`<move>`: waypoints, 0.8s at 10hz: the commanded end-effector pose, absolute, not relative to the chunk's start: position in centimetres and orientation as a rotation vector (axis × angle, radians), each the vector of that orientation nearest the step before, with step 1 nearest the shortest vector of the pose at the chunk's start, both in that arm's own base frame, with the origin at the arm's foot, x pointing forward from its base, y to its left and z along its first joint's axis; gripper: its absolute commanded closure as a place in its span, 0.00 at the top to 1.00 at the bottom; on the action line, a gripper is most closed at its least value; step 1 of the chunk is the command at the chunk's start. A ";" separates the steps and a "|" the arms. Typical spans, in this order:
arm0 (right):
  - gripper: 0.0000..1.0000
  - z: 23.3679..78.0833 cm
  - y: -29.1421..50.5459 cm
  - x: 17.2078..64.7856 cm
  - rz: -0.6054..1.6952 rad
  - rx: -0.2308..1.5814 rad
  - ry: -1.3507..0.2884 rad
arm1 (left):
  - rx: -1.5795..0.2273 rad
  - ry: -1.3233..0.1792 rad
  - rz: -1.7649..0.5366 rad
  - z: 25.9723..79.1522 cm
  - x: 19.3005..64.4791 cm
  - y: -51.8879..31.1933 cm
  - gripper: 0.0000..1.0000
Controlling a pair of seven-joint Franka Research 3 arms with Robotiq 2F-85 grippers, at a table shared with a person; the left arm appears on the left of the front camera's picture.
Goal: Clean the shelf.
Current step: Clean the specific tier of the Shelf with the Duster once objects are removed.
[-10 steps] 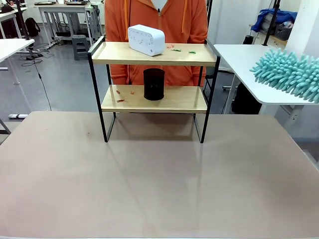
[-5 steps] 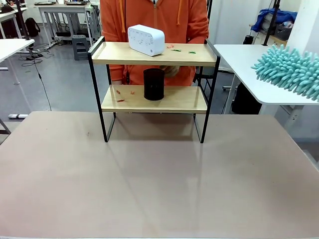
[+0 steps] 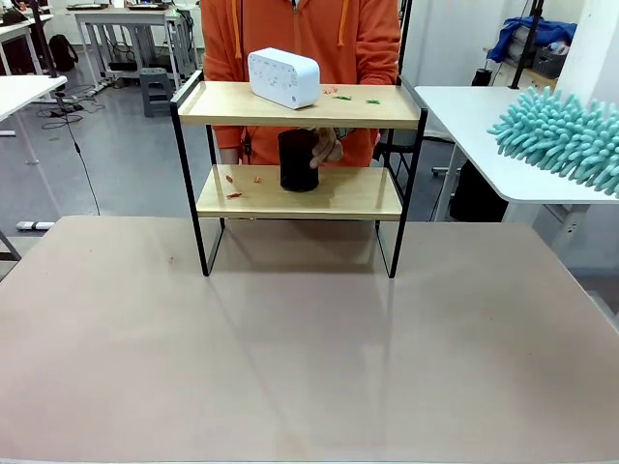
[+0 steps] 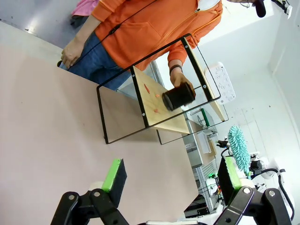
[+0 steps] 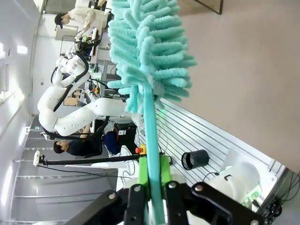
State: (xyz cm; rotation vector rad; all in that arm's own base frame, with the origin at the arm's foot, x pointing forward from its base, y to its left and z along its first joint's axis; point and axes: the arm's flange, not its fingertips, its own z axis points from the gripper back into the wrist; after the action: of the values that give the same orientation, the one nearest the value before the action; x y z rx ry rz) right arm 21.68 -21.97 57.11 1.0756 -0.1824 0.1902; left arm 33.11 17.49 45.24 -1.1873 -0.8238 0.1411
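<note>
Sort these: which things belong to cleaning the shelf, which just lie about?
Job: shelf, scraps on both boards, teal duster in right gripper, black cup held by the person's hand, white box on top.
Lying about: white side table, blue cloth.

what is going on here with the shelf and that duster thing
The person's hand grips the black cup at the lower tier of the shelf. A white box and coloured scraps lie on its boards. The robot's right hand is shut on the teal duster; its left hand hangs open over the table.
</note>
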 end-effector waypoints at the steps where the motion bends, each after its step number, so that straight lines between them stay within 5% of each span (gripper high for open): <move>1: 0.02 57.7 -21.9 21.6 0.183 1.081 -0.179 | -1.196 -0.857 0.125 45.3 33.2 17.4 1.00; 5: 0.02 57.7 -21.9 21.6 0.183 1.081 -0.179 | -1.196 -0.857 0.125 45.3 33.2 17.4 1.00; 6: 0.12 57.1 -22.0 21.7 0.190 1.076 -0.182 | -1.196 -0.857 0.125 45.3 33.2 17.4 1.00; 8: 0.12 58.4 -17.7 20.5 0.312 0.940 -0.126 | -1.196 -0.857 0.125 45.3 33.2 17.4 1.00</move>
State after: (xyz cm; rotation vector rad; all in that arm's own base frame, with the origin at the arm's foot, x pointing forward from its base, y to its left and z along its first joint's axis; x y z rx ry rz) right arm 21.67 -20.18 57.90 1.0222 -0.1505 0.2379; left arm 33.12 17.49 45.24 -1.1872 -0.8238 0.1411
